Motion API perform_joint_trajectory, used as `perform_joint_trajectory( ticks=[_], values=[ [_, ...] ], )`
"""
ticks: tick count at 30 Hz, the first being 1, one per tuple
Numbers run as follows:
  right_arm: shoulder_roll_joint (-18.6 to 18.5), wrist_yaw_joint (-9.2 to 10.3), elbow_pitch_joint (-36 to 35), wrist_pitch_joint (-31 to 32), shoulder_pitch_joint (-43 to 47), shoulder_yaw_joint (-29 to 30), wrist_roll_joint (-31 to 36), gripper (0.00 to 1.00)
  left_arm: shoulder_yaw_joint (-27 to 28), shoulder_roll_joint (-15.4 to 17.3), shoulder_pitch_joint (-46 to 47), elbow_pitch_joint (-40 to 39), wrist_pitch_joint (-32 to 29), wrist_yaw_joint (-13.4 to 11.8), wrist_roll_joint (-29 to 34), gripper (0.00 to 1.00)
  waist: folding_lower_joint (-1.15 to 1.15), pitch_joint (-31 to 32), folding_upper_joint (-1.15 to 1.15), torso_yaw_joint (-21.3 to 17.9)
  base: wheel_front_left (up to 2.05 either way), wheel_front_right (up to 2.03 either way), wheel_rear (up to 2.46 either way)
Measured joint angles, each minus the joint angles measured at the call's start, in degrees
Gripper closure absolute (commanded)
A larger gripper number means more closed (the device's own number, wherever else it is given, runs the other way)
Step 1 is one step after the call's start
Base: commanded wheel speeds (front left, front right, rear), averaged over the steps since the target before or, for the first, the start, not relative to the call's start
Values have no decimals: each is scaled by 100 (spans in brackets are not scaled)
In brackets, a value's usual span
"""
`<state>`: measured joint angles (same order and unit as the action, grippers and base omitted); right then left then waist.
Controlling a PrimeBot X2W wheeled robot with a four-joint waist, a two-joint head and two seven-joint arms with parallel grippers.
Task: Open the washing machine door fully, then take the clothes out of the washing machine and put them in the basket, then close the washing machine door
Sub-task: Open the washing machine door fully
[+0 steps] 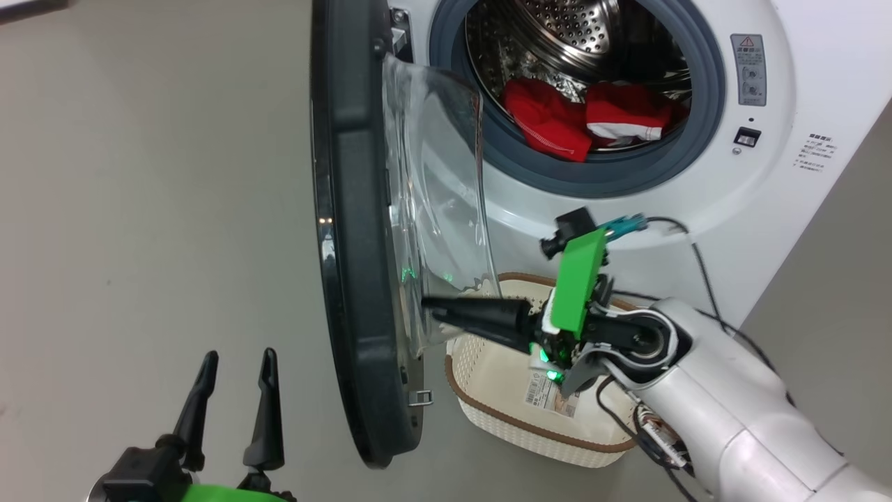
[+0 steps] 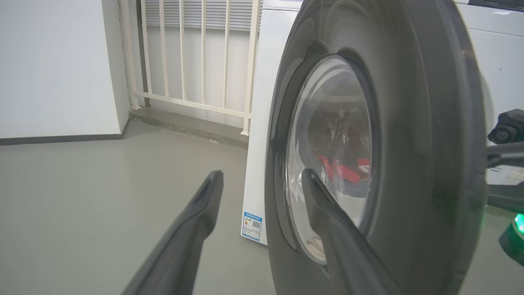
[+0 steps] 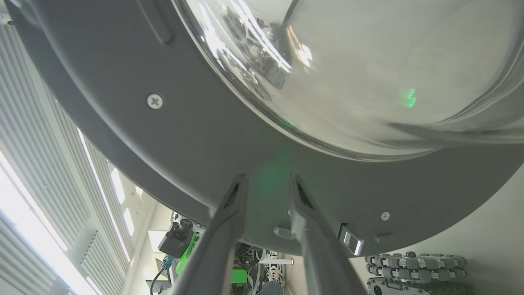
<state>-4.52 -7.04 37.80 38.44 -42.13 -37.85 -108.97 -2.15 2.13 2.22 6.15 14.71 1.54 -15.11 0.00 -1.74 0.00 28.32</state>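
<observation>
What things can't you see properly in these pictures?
- The clothes: head view, the grey gasket hides their lower part, so I can't count them.
- The basket: head view, the right gripper and the right arm cover part of it.
- The warning label: head view, the print is too small to read.
- The washing machine door: in the head and right wrist views, I can't tell whether the right gripper's tips touch it.

Obstacle: the washing machine door [image 1: 355,230] stands edge-on before you.
Free room: right of the door, the washing machine [image 1: 780,174] mouth lies open.
Low, just right of the door: the basket [image 1: 488,411].
</observation>
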Motion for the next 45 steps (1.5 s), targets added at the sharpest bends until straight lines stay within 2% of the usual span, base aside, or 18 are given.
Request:
perform_joint_trajectory(
  ticks=[3,4,6,8,14,18,20,22,25,27,33,36,41,45],
  values=[
    [-155,0,-421,-426,181,219,552,0,0,4,0,25,0,3,9,0,0,47,0,-34,0,0,0],
    [-155,0,-421,-426,181,219,552,0,0,4,0,25,0,3,9,0,0,47,0,-34,0,0,0],
    [-309,0,-934,-893,512,270,1178,0,10,8,-2,24,0,5,9,0,0,66,0,-90,0,0,0],
    [-355,0,-1109,-1071,630,274,1402,0,13,9,-2,23,0,8,9,0,0,63,0,-112,0,0,0],
    [-875,0,-1746,-2689,948,-104,2976,0,30,9,-1,9,0,10,11,0,0,24,0,-214,0,0,0],
    [-1094,-1,-1693,-4005,1096,-447,3690,0,46,10,-2,8,0,48,51,0,0,53,0,-255,0,0,0],
    [-1179,-1,-1384,-4713,1136,-598,4177,0,57,10,-3,10,0,55,51,0,0,75,0,-275,0,0,0],
    [-1180,-1,-1013,-5118,1172,-631,4408,0,65,9,-4,15,0,59,52,0,0,103,0,-289,0,0,0],
    [-1094,-1,-588,-5265,1178,-469,4982,0,88,11,-8,19,0,82,56,0,0,135,0,-308,0,0,0],
    [-935,-1,-566,-5265,1287,104,5513,0,104,12,-15,19,0,101,93,0,0,143,0,-328,0,0,0],
    [-396,-1,-1238,-5283,2102,1912,7473,0,120,11,-18,14,0,103,94,0,0,137,0,-338,0,0,0],
    [-156,-1,-1540,-5306,2568,2479,8244,0,112,12,-18,18,0,104,94,0,0,143,0,-321,0,0,0],
    [47,-1,-1838,-5306,2970,3076,9196,0,94,11,-18,25,0,109,94,0,0,174,0,-292,0,0,0],
    [131,-2,-1915,-5306,3147,3176,9384,0,97,12,-18,51,0,109,94,0,0,213,0,-280,0,0,0]
  ],
)
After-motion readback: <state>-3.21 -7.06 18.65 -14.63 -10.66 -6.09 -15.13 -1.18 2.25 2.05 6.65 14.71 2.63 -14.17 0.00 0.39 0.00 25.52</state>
